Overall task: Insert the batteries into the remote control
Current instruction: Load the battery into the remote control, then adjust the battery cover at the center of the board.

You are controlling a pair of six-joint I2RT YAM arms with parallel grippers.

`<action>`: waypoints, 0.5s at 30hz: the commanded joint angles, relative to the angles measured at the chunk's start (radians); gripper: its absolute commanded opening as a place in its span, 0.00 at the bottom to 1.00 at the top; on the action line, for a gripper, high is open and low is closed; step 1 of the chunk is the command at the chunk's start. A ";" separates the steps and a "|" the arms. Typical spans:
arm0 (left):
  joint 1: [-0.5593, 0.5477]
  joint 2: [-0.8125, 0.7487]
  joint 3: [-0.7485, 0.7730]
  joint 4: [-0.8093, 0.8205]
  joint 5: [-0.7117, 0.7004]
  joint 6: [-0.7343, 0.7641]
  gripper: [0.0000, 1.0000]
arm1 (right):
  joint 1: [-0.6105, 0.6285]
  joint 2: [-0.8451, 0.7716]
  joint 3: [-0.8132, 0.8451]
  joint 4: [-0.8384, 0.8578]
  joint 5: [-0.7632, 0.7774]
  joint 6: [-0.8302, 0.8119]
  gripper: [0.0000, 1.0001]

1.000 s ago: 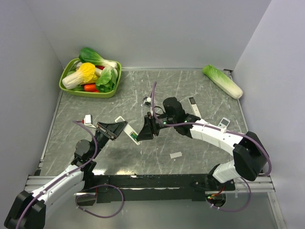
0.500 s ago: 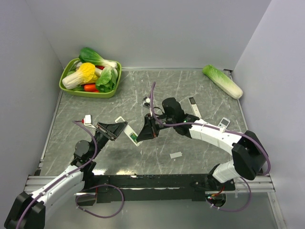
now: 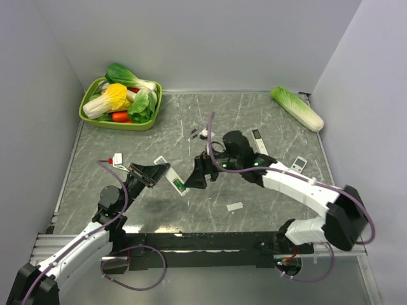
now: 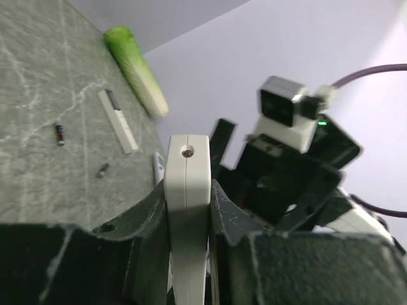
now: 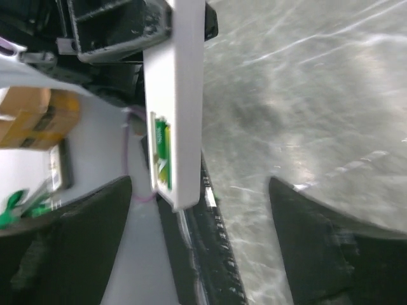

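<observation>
Marbled tabletop (image 3: pixel 254 210) is seen from above: the remote control (image 3: pixel 175 181) is clamped, raised, in the left end effector (image 3: pixel 160 169), its long axis diagonal and its recess end toward the spread right end effector (image 3: pixel 194 179). From the left wrist, that grip is seen edge-on. From the right wrist, one of the batteries (image 5: pixel 161 147) is seen seated; whether a second is in cannot be told.

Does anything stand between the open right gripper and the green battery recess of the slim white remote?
Nothing visible does. The open right gripper faces the green-lined recess of the slim white bar-shaped remote control, which the left gripper holds up.
</observation>
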 commanded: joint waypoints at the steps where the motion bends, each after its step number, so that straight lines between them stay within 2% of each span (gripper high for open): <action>1: -0.002 -0.038 0.074 -0.185 -0.030 0.139 0.02 | -0.052 -0.168 0.004 -0.105 0.218 -0.065 1.00; 5: -0.002 -0.055 0.107 -0.301 -0.033 0.207 0.02 | -0.078 -0.269 -0.033 -0.262 0.390 -0.062 1.00; 9: -0.002 -0.057 0.141 -0.388 -0.031 0.251 0.01 | -0.079 -0.277 -0.047 -0.465 0.525 -0.091 1.00; 13: -0.002 -0.049 0.149 -0.430 -0.034 0.287 0.02 | -0.078 -0.271 -0.125 -0.565 0.599 -0.018 0.99; 15: -0.002 -0.041 0.141 -0.436 -0.039 0.285 0.01 | -0.076 -0.253 -0.168 -0.591 0.628 0.004 0.95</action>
